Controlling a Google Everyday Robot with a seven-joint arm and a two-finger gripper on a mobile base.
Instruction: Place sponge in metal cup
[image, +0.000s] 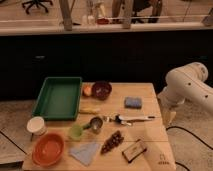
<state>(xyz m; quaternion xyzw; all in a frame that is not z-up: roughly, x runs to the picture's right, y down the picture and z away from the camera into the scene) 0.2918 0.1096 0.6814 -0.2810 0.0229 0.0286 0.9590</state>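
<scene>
The sponge (132, 102), a small blue-grey pad, lies on the wooden table (150, 135) right of centre. The metal cup (95, 123), small and shiny, stands upright near the table's middle, left of and nearer than the sponge. My white arm comes in from the right. My gripper (169, 117) hangs just off the table's right edge, to the right of the sponge and a little nearer than it, holding nothing that I can see.
A green tray (58, 97), a dark bowl (101, 90), a white cup (36, 125), a light green cup (75, 131), an orange bowl (48, 148), a light-blue cloth (85, 151), grapes (112, 141), a brown-and-black block (134, 150) and a long-handled utensil (132, 119) share the table.
</scene>
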